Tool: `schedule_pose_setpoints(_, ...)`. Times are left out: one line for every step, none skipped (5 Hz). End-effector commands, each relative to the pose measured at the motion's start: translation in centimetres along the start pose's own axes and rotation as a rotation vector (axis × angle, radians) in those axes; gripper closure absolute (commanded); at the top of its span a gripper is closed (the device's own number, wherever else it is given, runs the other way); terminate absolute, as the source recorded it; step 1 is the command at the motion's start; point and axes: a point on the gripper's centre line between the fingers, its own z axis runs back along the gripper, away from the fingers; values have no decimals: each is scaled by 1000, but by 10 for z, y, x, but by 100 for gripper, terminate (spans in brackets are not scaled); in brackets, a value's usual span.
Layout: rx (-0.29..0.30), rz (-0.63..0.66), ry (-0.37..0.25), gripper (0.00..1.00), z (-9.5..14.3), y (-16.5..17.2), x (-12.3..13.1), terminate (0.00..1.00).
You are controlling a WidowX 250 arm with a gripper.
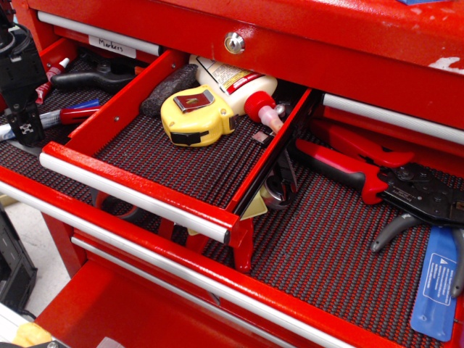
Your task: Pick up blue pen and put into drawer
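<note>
Leftward, gripper (27,129) over blue pen (64,114), tape measure (196,114) nearby

bright, even overhead light; sharp, faint glare

A single view is supplied, set in front of and above the red tool chest (304,43), looking down at an angle across its open drawers. It stands close: the small pulled-out drawer (138,192) fills the centre, the wide drawer's black liner (326,254) runs off the right edge, and floor shows only at lower left.
</note>
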Motion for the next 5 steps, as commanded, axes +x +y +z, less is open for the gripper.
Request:
schedule_pose_setpoints(51, 54, 11, 100, 27, -16, 14, 0)
schedule_pose_setpoints(79, 83, 83, 100, 74, -20, 16, 0)
schedule_pose_setpoints(139, 110, 112, 100, 125, -39, 27, 0)
schedule_pose_setpoints(106, 143, 61, 100, 150, -65, 48, 0)
schedule_pose_setpoints(49, 174, -11, 100, 154, -97, 81, 0)
